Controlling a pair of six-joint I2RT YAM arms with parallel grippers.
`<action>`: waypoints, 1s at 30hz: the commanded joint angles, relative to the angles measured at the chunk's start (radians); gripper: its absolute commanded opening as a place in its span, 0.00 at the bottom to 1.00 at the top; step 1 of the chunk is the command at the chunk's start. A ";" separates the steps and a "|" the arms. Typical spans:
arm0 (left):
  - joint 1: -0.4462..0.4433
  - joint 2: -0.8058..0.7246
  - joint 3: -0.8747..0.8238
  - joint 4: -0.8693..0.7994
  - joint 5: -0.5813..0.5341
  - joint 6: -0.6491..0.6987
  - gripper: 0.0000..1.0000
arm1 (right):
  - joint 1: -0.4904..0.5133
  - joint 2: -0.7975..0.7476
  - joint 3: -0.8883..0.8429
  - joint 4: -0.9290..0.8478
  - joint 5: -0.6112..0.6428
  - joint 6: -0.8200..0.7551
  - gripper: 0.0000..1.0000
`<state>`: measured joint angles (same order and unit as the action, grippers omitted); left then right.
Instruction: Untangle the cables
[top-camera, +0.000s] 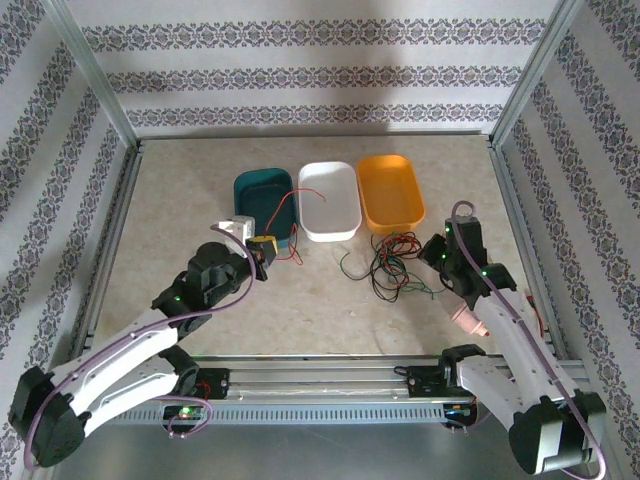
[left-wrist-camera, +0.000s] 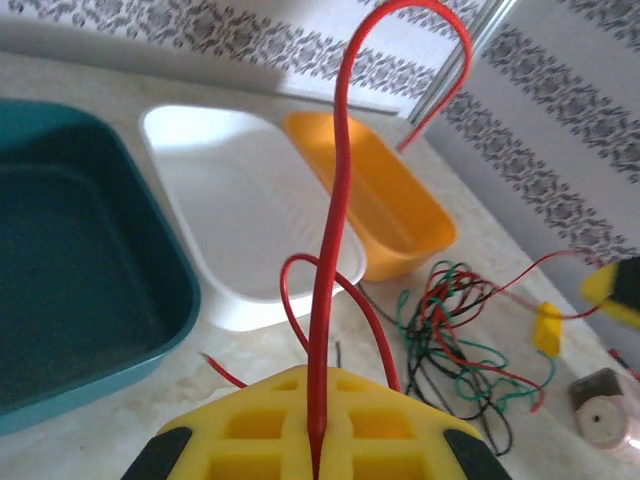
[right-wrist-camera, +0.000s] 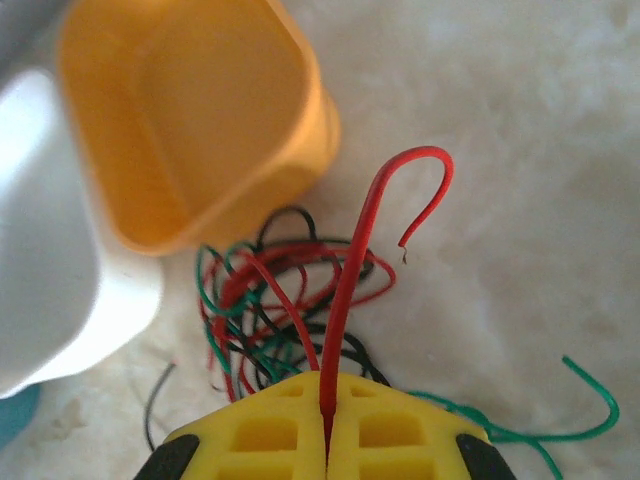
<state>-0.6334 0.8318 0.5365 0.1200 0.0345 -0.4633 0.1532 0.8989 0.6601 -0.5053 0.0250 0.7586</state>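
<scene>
The cables are heaped on the bench before the orange tray, near the white tray. A red wire is pinched in the fully closed left tool, a second red wire in the closed right tool.

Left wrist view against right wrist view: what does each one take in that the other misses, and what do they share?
Left wrist: the teal tray's basin, the patterned wall, and the left gripper shut on a long red cable. Right wrist: the right gripper shut on a hooked red cable, and a loose green cable end on the table. Shared: the white tray, the orange tray and the tangle of red, green and black cables beside it.
</scene>
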 joint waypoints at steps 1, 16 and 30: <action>0.012 -0.029 0.100 -0.113 0.014 0.051 0.00 | 0.015 0.008 -0.047 0.050 -0.029 0.066 0.00; 0.245 0.336 0.301 -0.105 -0.232 -0.051 0.00 | 0.211 0.007 -0.027 0.087 -0.020 -0.041 0.00; 0.340 0.583 0.374 -0.053 -0.098 -0.069 0.00 | 0.236 -0.009 -0.027 0.076 -0.005 -0.068 0.00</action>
<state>-0.3023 1.3792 0.8680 0.0566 -0.1070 -0.5323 0.3779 0.8948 0.6067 -0.4297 0.0097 0.7101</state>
